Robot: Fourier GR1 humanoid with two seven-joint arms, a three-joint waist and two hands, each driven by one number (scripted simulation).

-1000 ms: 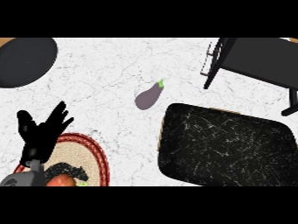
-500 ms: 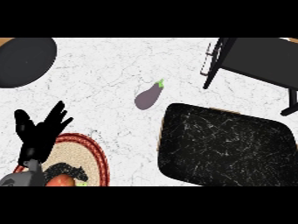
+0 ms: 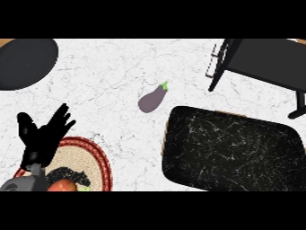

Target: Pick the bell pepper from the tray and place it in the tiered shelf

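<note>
My left hand [image 3: 44, 134] shows at the lower left, fingers straight and spread, holding nothing. It hovers over the upper left part of a round woven tray [image 3: 92, 157] with a red rim. A small orange-red piece, probably the bell pepper [image 3: 62, 185], peeks out at the lower edge of the view, partly hidden by my grey forearm [image 3: 23, 183]. The black tiered shelf [image 3: 268, 60] stands at the upper right. My right hand is out of the picture.
A purple eggplant [image 3: 151, 99] lies mid-counter. A dark speckled board [image 3: 234, 150] fills the lower right. A black round pan [image 3: 19, 63] sits at the upper left. A dark lump [image 3: 72, 174] lies on the tray beside the pepper.
My left hand has barely moved over the tray. Nothing else has moved.
</note>
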